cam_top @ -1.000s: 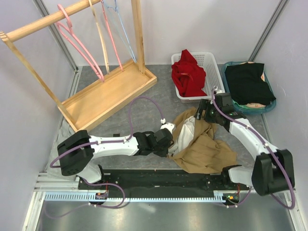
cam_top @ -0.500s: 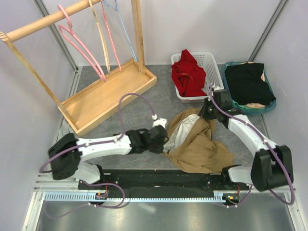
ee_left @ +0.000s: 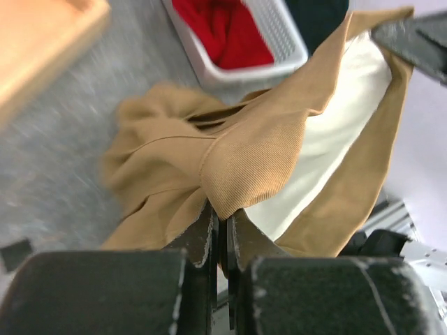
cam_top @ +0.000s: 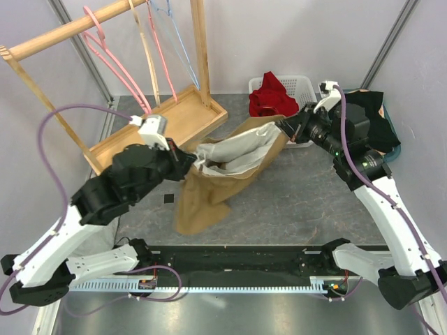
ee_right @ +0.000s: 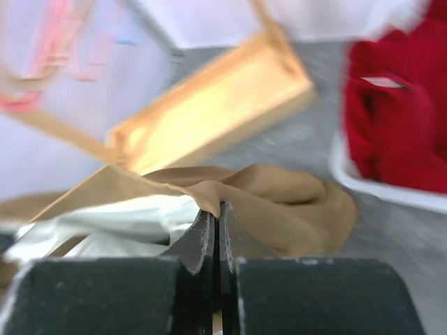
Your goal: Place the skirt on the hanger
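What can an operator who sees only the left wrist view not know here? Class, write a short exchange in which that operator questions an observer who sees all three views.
Operator: Does the right hand really grip the skirt?
Observer: Yes. The right wrist view shows the right hand shut on a tan fold of the skirt.
Operator: Where are the hangers?
Observer: At the far left in the top view. Several hangers hang on the wooden rack, beyond the left hand.
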Action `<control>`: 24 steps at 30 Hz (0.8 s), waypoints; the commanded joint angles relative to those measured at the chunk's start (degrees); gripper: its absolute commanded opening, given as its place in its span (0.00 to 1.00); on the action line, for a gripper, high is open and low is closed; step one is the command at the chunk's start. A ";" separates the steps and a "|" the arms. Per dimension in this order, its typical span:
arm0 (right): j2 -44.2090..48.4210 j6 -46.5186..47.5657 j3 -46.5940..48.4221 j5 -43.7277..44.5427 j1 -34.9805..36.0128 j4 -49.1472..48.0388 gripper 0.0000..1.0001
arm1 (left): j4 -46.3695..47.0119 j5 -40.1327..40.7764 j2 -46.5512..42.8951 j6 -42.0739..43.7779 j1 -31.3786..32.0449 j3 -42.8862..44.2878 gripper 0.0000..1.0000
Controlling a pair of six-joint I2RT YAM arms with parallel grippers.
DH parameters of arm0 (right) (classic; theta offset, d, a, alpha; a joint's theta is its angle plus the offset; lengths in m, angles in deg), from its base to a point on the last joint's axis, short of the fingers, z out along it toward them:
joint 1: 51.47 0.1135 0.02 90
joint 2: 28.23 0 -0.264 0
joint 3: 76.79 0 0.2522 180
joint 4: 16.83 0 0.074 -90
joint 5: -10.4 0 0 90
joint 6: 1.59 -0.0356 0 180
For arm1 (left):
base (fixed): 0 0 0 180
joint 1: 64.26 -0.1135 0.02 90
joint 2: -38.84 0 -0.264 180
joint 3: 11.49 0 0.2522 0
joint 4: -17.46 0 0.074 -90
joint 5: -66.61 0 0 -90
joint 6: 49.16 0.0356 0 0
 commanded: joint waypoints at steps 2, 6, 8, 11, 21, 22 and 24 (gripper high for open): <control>-0.51 -2.60 11.12 0.63 5.27 -0.58 0.00 | -7.21 8.06 -0.68 7.19 -0.28 9.95 0.02; 1.24 -2.77 9.56 2.04 5.63 0.74 0.00 | -7.92 10.26 -1.03 8.69 -0.28 12.77 0.02; 3.52 -3.39 5.26 3.27 5.63 1.09 0.00 | -7.92 10.71 -1.47 8.25 -0.28 11.63 0.02; 7.48 -4.97 -3.60 3.98 5.63 1.71 0.00 | -7.66 9.31 -2.70 4.75 -0.28 2.80 0.02; 18.30 -10.68 -40.09 9.33 5.80 -3.29 0.00 | 16.48 -4.05 -5.44 -12.66 -0.37 -37.66 0.02; 17.60 -10.68 -42.98 9.69 5.72 -4.00 0.00 | 18.08 -5.10 -3.69 -13.80 -0.37 -39.25 0.02; 16.28 -10.07 -45.11 11.09 5.80 -5.40 0.00 | 21.59 -5.90 -1.48 -14.25 -0.37 -42.24 0.02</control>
